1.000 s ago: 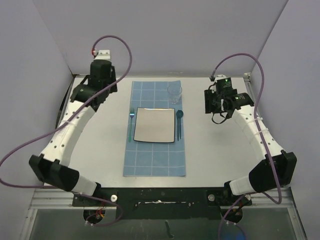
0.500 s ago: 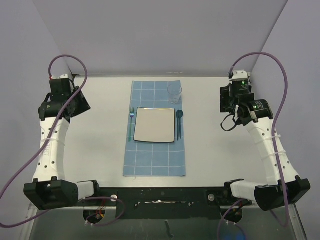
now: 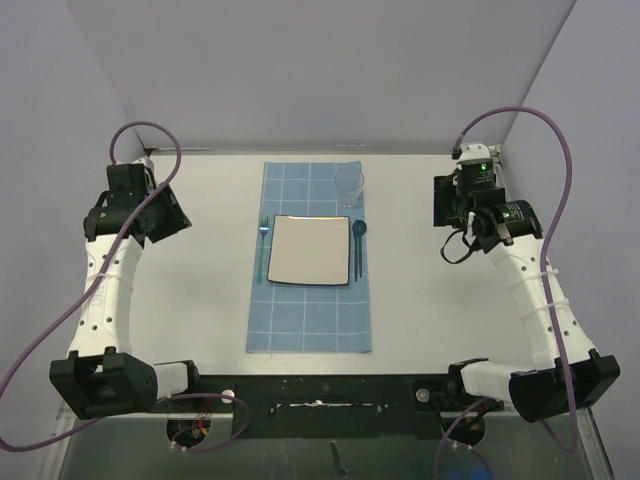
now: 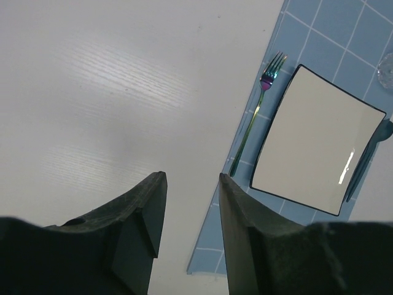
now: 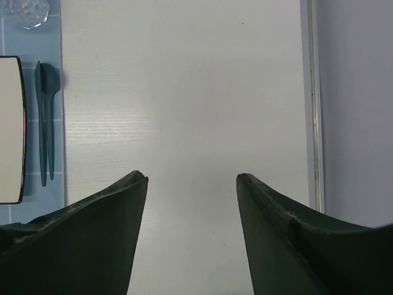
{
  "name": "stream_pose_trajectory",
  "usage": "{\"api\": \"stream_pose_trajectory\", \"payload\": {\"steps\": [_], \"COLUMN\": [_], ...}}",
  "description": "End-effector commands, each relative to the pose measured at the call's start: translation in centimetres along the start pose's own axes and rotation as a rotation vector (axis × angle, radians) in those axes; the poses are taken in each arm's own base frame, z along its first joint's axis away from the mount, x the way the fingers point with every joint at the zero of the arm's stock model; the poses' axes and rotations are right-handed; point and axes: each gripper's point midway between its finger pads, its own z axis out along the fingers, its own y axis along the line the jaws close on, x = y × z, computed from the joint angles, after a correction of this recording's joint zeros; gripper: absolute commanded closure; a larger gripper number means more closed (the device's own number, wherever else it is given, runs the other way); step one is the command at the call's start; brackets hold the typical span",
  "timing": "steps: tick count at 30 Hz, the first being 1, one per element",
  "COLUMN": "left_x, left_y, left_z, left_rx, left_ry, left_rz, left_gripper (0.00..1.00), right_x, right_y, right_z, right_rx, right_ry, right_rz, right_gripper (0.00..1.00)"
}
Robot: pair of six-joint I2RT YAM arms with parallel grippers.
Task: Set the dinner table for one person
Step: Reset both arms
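The white table (image 3: 200,290) fills the space in front of both arms, with a black rail along its near edge. A blue mat (image 3: 308,325) with white lines lies down the middle of it.

A square white plate (image 3: 310,250) sits on the mat. A fork (image 3: 263,245) lies just beside the plate at 9 o'clock, its prongs pointing to the far side. At 3 o'clock of the plate lie a dark blue spoon (image 5: 51,86) and, between it and the plate, a thin blue piece that looks like a knife (image 5: 41,123). A clear glass (image 3: 349,185) stands on the mat at about 1 o'clock of the plate.

The left gripper (image 4: 190,178) hangs over bare table at 9 o'clock, well apart from the mat. Its fingers have a gap between them and hold nothing.

The right gripper (image 5: 191,178) hangs over bare table at about 2 o'clock, near the far right corner. Its fingers are spread wide and hold nothing.
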Motion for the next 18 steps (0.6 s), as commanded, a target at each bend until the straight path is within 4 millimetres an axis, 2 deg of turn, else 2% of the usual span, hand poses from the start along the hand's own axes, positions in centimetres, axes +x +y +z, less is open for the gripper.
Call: {"api": "stream_pose_trajectory", "payload": {"steps": [1, 14, 18], "left_x": [-0.8, -0.6, -0.7], "left_y": [-0.3, 0.0, 0.0], "left_z": [0.8, 1.4, 1.2], "left_rx": [0.017, 0.006, 0.007], "left_ry": [-0.021, -0.004, -0.013], "left_rz": [-0.019, -0.02, -0.019], "left_gripper": [0.62, 0.63, 0.63], "right_x": [-1.3, -0.7, -0.7], "right_y": [0.1, 0.7, 0.4], "right_z": [0.2, 1.2, 1.0], "right_rx": [-0.004, -0.028, -0.01], "right_ry": [-0.064, -0.068, -0.071], "right_rz": [0.02, -0.002, 0.009], "right_gripper": [0.39, 0.41, 0.36]}}
